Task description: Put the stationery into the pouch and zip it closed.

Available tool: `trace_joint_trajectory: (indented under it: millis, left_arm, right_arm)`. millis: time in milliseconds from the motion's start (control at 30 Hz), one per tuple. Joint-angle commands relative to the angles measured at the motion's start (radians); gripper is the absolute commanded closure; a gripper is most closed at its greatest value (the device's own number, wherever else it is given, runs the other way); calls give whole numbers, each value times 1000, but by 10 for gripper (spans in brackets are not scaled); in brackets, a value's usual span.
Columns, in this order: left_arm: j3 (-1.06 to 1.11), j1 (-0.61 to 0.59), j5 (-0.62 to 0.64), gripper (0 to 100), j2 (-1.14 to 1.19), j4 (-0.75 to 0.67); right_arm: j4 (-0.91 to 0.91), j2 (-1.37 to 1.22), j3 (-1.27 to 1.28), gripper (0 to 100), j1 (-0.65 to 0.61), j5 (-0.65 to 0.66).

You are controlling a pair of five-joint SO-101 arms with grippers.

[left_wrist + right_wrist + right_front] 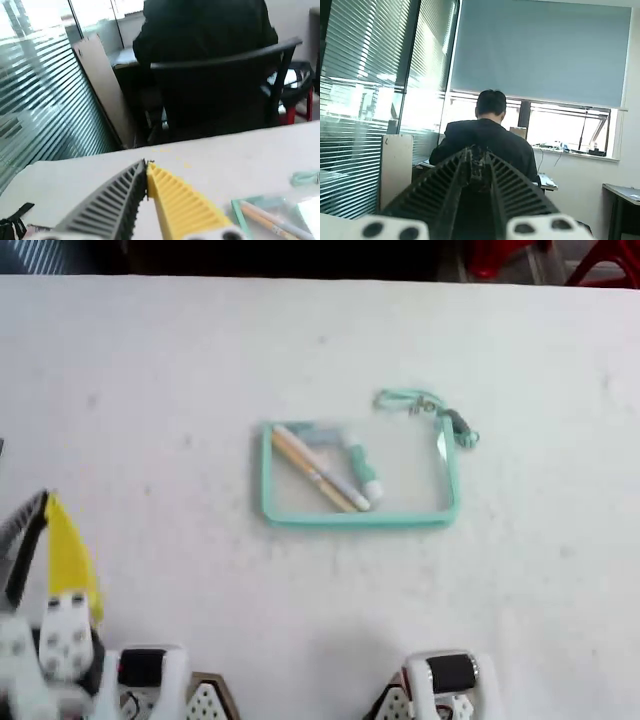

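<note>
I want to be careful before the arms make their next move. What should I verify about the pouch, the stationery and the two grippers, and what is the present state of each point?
1. Stationery inside the clear pouch with mint-green trim: ok. The wooden pencil and the white stick with a green end lie within its border.
2. Zip closed: cannot tell. The mint-green cord lies at the pouch's far right corner.
3. Left gripper empty: ok, shut on nothing.
4. Left gripper apart from the pouch: ok, it is near the table's near left corner.
5. Right gripper empty: ok, shut, pointing at the room.
</note>
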State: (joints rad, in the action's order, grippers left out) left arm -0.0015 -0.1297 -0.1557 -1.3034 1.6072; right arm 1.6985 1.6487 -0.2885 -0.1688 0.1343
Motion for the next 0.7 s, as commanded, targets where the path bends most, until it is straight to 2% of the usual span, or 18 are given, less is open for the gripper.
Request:
trace_joint_trajectory:
  millis: [0, 67, 267, 400, 600, 667]
  left_arm:
    - [298, 2, 18, 977, -438, -190]
    - [423, -5, 21, 977, -568, -249]
    - [647, 2, 25, 977, -501, -273]
    - [836, 1, 25, 977, -529, -400]
    - [1183, 4, 17, 973, -529, -661]
    - [1298, 31, 18, 973, -527, -746]
  right_arm:
    - [13, 97, 150, 964, -2, -14]
    - [4, 159, 253, 964, -2, -14]
    - [-45, 157, 416, 968, -8, 20]
    - [-153, 157, 557, 968, -8, 25]
    - [-375, 157, 927, 964, -1, 34]
    - [-478, 157, 1051, 964, -5, 95]
